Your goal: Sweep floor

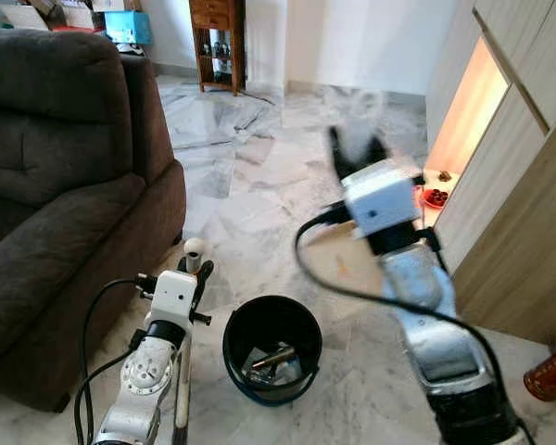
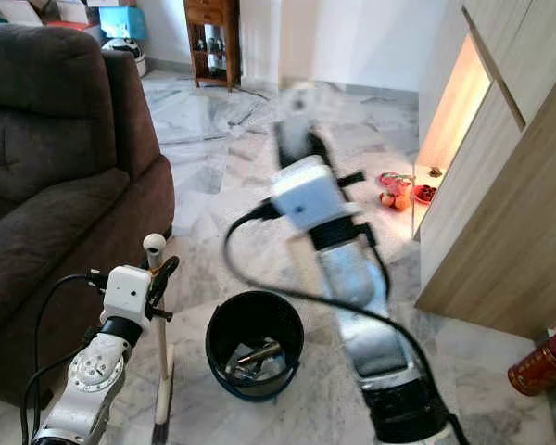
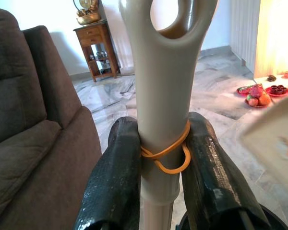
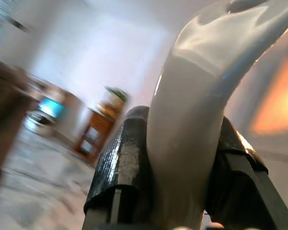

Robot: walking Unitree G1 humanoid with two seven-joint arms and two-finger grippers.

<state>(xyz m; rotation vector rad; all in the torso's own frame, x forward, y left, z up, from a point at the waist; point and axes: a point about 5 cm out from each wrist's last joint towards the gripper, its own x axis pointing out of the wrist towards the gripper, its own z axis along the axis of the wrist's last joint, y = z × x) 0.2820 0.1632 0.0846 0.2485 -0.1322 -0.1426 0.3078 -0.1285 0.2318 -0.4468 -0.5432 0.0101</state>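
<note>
Broom handle is clamped between my left gripper fingers, held upright beside the sofa, brush end down on the marble floor near the bucket. My right gripper is raised and blurred over the floor, fingers closed around a pale curved handle, probably the dustpan's, though I can't tell for sure. Bucket already holds some scraps, so I judge sweeping is partly done; more floor is likely left.
</note>
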